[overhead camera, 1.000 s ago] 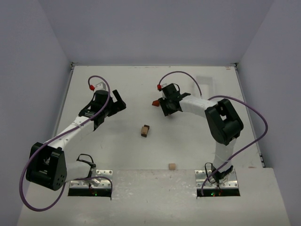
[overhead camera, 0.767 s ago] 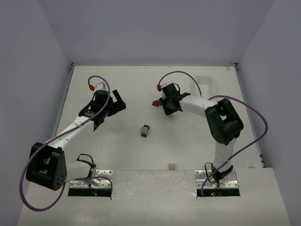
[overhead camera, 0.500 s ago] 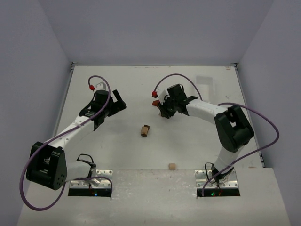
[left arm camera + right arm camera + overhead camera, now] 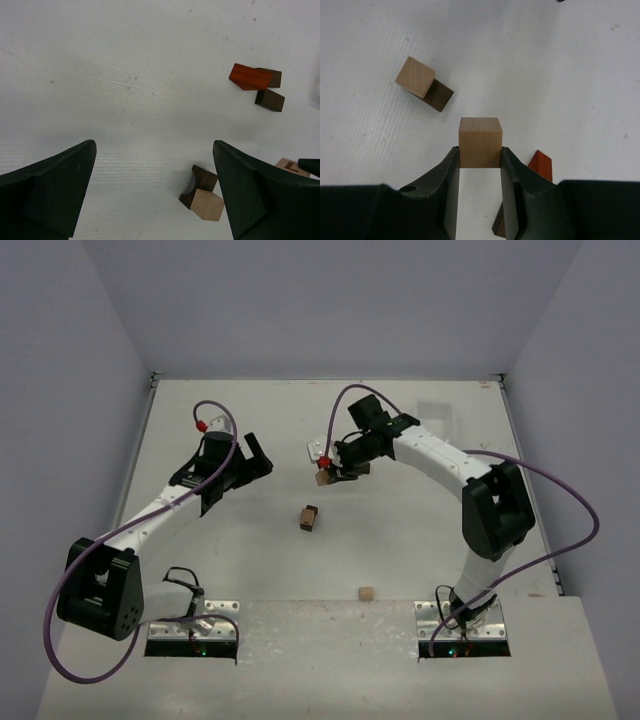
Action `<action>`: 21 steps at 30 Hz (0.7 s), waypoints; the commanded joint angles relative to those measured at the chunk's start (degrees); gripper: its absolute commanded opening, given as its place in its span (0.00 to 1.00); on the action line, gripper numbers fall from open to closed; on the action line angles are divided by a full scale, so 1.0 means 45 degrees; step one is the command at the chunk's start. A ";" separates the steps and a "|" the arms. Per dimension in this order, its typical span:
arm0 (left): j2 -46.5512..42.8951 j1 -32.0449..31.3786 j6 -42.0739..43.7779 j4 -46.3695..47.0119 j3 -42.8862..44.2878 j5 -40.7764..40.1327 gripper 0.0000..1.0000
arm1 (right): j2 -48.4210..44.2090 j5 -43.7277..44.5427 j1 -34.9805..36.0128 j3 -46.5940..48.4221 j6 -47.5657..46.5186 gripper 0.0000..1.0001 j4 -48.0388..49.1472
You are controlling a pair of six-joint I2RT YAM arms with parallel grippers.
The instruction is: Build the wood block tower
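The left gripper [image 4: 153,145] stands wide, its two dark fingers [image 4: 50,192] rising from the bottom corners with mostly bare white tabletop [image 4: 125,65] between them. At the upper right lies a red block [image 4: 249,77], tilted, touching a dark block [image 4: 272,77] behind it. A second dark block [image 4: 270,100] sits just below the pair. Lower down, near the right finger, a tan cube [image 4: 207,205] touches a notched dark block [image 4: 201,182]; whether it rests on it or beside it cannot be told. At the right edge a tan block [image 4: 290,165] with a dark mark peeks over the finger, a dark shape [image 4: 311,165] right against it.
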 commanded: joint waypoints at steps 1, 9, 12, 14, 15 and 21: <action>0.0001 0.0083 0.0092 -0.0236 0.0291 0.0520 1.00 | 0.0227 -0.0509 0.0159 0.0645 -0.3509 0.17 -0.1986; -0.0155 0.0063 0.0412 -0.0995 0.0409 0.0534 1.00 | 0.1915 0.0687 0.0528 0.1948 -0.4998 0.19 -0.3034; -0.0171 0.0063 0.0456 -0.1120 0.0412 0.0559 1.00 | 0.2340 0.0902 0.0787 0.2303 -0.5354 0.19 -0.3330; -0.0142 0.0063 0.0510 -0.1290 0.0459 0.0578 1.00 | 0.2611 0.1036 0.0927 0.2558 -0.5652 0.19 -0.3565; -0.0176 0.0063 0.0598 -0.1574 0.0532 0.0573 1.00 | 0.2863 0.1160 0.1049 0.2793 -0.5845 0.19 -0.3813; -0.0280 -0.0006 0.0526 -0.1951 0.0400 0.0530 1.00 | 0.3158 0.1063 0.1212 0.3040 -0.6262 0.20 -0.4096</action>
